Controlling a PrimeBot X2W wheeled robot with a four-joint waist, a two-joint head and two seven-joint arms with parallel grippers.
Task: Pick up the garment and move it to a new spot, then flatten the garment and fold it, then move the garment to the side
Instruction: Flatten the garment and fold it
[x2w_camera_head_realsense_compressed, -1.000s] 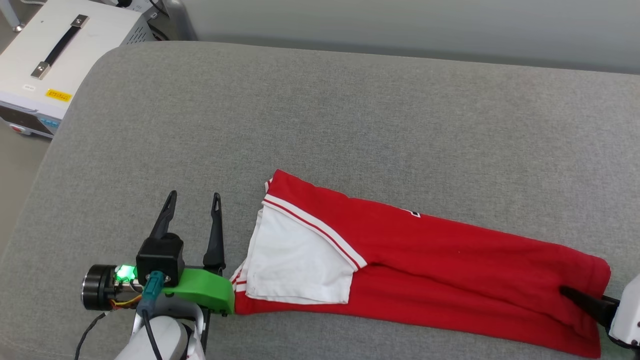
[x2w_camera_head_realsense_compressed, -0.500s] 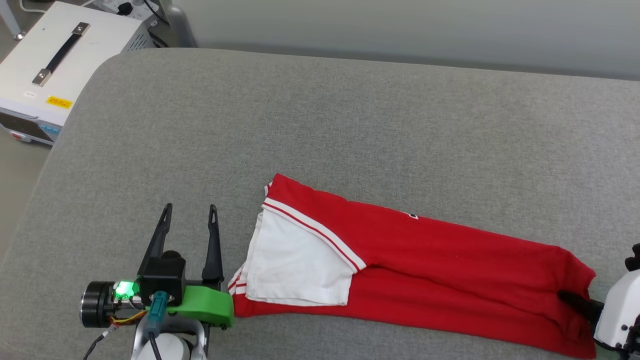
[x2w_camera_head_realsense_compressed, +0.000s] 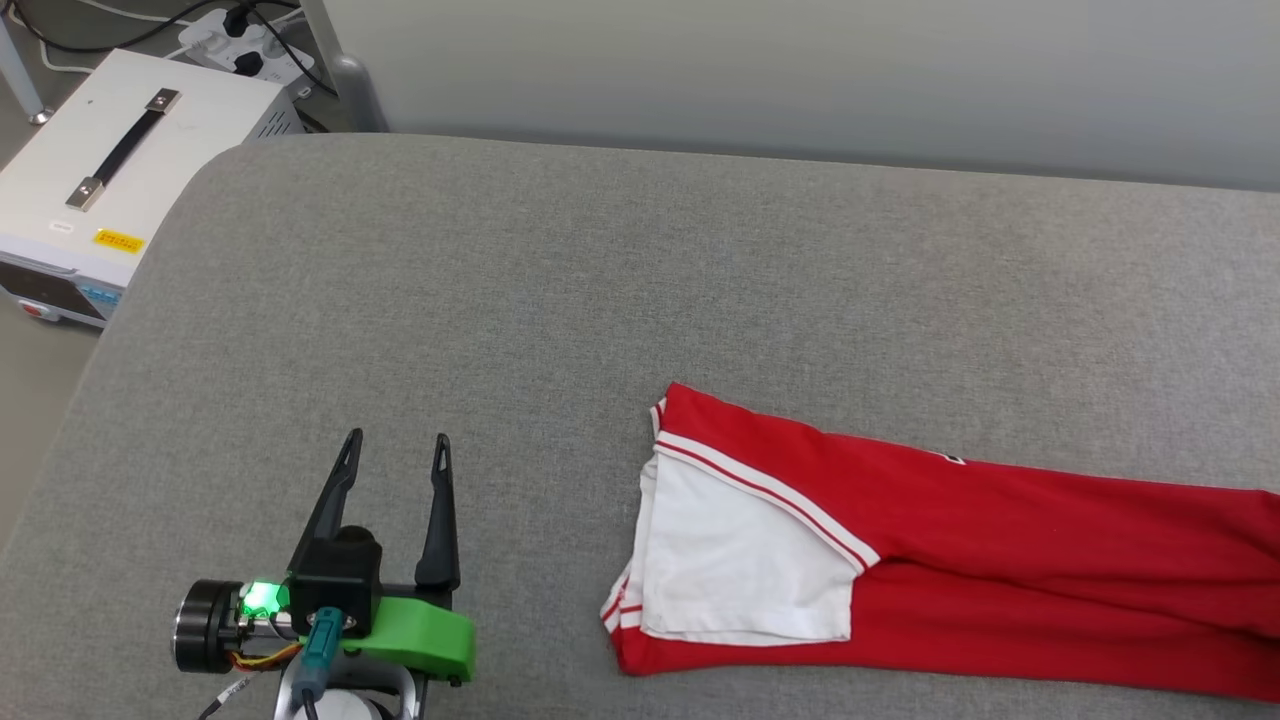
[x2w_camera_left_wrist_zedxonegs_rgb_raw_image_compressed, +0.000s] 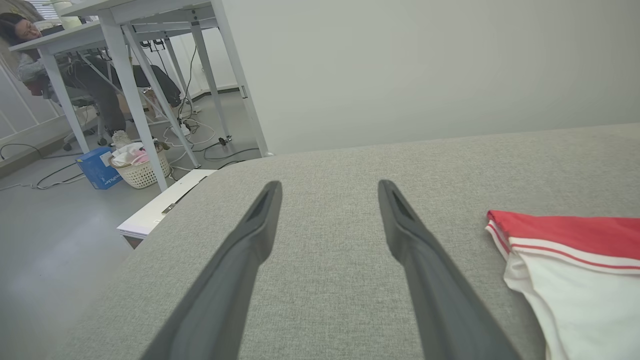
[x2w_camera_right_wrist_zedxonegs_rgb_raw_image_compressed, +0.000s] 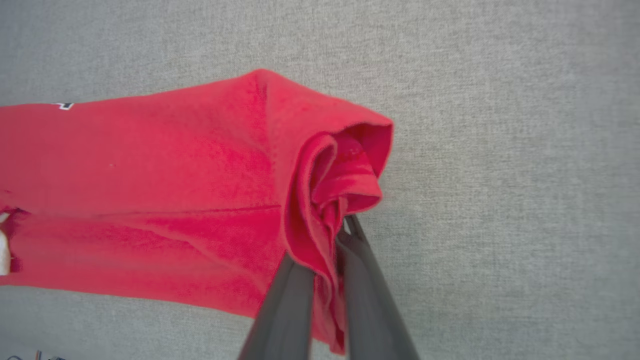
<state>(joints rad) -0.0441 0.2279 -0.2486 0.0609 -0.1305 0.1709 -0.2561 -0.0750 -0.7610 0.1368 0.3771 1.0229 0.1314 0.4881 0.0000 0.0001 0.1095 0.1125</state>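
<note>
Starting at the left: the left gripper (x2w_camera_head_realsense_compressed: 397, 440) is held with its jaws spread wide and nothing between them, just the grey cushion (x2w_camera_head_realsense_compressed: 600, 300) under the fingers. The garment (x2w_camera_head_realsense_compressed: 950, 540) is lying well off to the right of those jaws, with the white sleeve (x2w_camera_head_realsense_compressed: 740, 560) end nearest. It's laid out flat on the cushion as a long red strip, sleeve folded on top. At the far right end, the right gripper (x2w_camera_right_wrist_zedxonegs_rgb_raw_image_compressed: 325, 235) is clamped tight on a bunched-up wad of red cloth, which is squeezed between the fingers and spills past the tips. This looks like a move-it-over step, so the pull should probably be kept low, slow and in line with the strip so the sleeve isn't flipped open. It can't be told whether every layer is caught in that pinch, so a sagging bottom layer should be watched for.
</note>
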